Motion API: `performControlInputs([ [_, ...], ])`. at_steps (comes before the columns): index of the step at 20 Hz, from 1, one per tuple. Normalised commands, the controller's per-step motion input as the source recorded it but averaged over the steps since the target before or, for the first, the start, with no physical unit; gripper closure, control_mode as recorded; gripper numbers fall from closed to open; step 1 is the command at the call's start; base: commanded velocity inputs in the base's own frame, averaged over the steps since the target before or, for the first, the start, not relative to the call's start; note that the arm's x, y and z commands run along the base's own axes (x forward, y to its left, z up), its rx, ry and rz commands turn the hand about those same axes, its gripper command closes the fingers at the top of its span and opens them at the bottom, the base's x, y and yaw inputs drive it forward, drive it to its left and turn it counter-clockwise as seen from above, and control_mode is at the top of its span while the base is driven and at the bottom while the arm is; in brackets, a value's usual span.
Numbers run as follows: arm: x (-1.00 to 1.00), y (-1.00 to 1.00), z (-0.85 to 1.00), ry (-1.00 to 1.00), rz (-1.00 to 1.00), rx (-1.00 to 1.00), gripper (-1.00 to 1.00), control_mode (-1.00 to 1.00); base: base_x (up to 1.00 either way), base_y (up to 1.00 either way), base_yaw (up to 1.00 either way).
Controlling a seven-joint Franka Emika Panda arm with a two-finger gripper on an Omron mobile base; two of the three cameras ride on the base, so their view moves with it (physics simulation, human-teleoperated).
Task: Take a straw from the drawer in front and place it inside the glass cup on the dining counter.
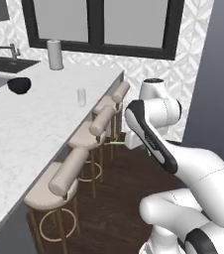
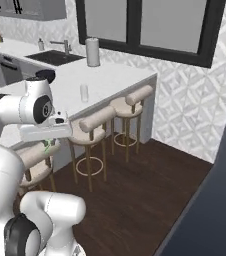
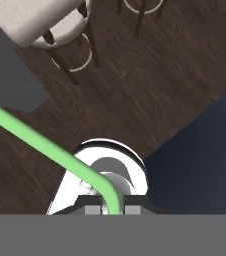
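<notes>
Gripper point(image 3: 110, 209) is clamped on the straw point(image 3: 40, 142) low beside the stools, well short of the glass cup point(image 1: 81, 96); the slim stick could be dropped if knocked.

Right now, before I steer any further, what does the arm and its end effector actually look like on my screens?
The arm is glossy white, built of thick rounded segments with dark, nearly black bands at the joints and a dark stripe along one link. No cables show. In the hand view the end effector has two small light grey finger tips at the bottom.
</notes>
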Motion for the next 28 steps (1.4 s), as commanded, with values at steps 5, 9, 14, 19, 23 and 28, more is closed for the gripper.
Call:
performControlInputs([
  [5, 0.00, 0.00, 0.00, 0.00, 0.00, 0.00, 1.00, 1.00, 0.77, -0.59, 0.59],
  [9, 0.00, 0.00, 0.00, 0.00, 0.00, 0.00, 1.00, 1.00, 0.75, -0.64, 0.58],
  [14, 0.00, 0.00, 0.00, 0.00, 0.00, 0.00, 1.00, 1.00, 0.56, -0.71, 0.55],
  [19, 0.00, 0.00, 0.00, 0.00, 0.00, 0.00, 1.00, 1.00, 0.39, -0.76, 0.53],
  [23, 0.00, 0.00, 0.00, 0.00, 0.00, 0.00, 1.00, 1.00, 0.39, -0.78, 0.50],
  [28, 0.00, 0.00, 0.00, 0.00, 0.00, 0.00, 1.00, 1.00, 0.33, -0.78, 0.45],
])
